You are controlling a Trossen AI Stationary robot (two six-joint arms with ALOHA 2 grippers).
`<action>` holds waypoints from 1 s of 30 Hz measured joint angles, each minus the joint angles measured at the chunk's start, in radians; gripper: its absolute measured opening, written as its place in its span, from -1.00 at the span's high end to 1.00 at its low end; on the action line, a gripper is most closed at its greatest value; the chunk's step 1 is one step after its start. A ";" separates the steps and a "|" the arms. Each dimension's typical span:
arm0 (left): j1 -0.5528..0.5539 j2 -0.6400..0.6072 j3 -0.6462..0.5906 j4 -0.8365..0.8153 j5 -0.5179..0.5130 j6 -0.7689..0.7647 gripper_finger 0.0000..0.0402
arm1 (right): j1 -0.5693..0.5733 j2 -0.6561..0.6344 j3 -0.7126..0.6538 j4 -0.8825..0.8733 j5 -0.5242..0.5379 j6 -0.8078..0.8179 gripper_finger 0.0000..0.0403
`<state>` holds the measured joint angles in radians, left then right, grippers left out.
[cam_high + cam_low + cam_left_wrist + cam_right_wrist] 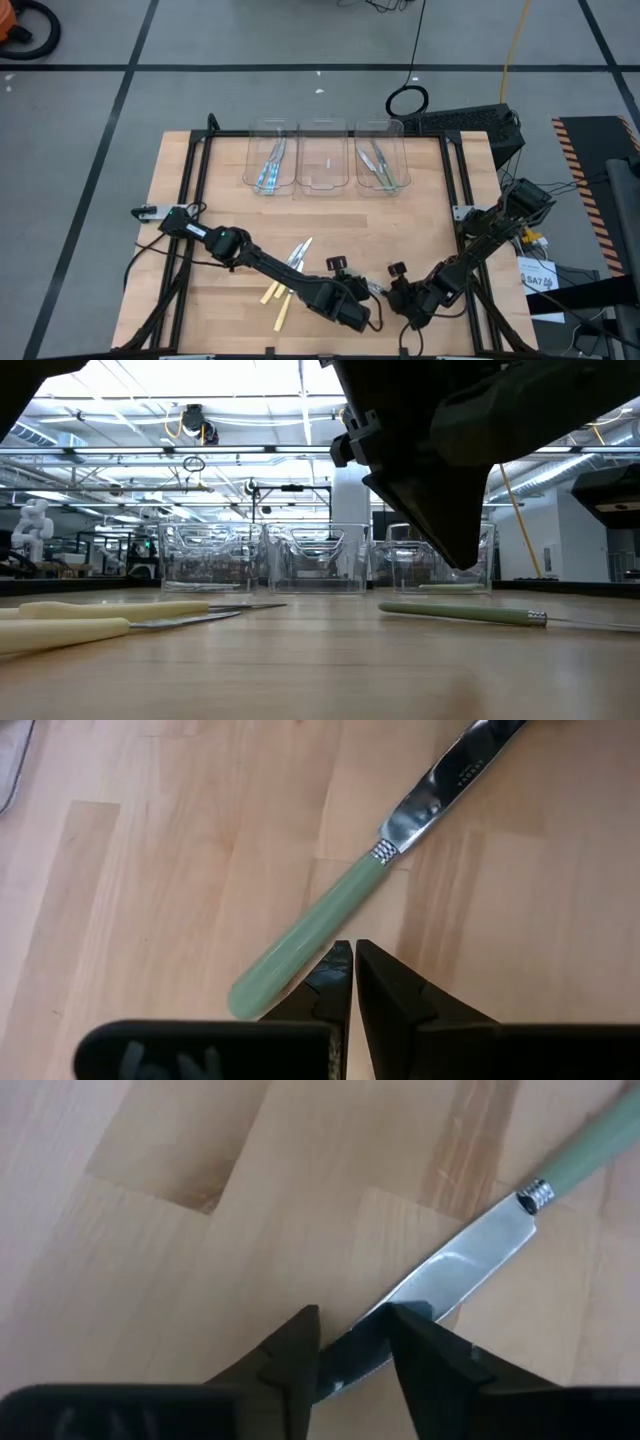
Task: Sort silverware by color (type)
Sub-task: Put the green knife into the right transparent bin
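A knife with a green handle point(300, 935) and a silvery blade point(455, 1270) lies flat on the wooden table near its front edge, between my two grippers. My left gripper point(347, 958) is shut, its tips a little above the handle's free end. My right gripper point(352, 1332) has its fingers around the blade's tip end. In the low view the knife point(460, 613) lies on the right. Three pale yellow utensils point(285, 272) lie beneath my left arm. At the back, blue ones lie in the left clear bin point(272, 160) and green ones in the right bin point(380, 160). My left gripper's shut fingertips point(338, 955) hover a little above the green handle near its free end point(290, 960), slanting down. My right gripper is closing on the blade near its tip point(372, 1325) with its two fingers, across the blade, slanting down from above. The knife lies flat on the table.
The middle clear bin point(323, 160) stands between the other two. A black frame point(195, 170) runs along the table's left and right sides. Bare wood lies between the bins and the arms.
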<state>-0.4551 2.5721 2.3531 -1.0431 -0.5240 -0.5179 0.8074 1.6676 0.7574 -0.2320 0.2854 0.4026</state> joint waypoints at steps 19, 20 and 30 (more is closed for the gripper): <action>0.000 0.002 0.001 0.001 0.061 0.012 0.85 | 0.019 -0.011 -0.001 -0.157 -0.026 -0.131 0.99; -0.001 0.004 0.001 0.001 0.073 0.016 0.85 | 0.019 -0.015 -0.002 -0.158 -0.030 -0.131 0.99; -0.003 0.019 0.001 0.006 -0.023 0.073 0.35 | 0.018 -0.029 -0.002 -0.147 -0.071 -0.161 0.99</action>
<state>-0.4584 2.5908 2.3546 -1.0368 -0.5473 -0.4450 0.8253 1.6386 0.7555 -0.3792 0.2142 0.2420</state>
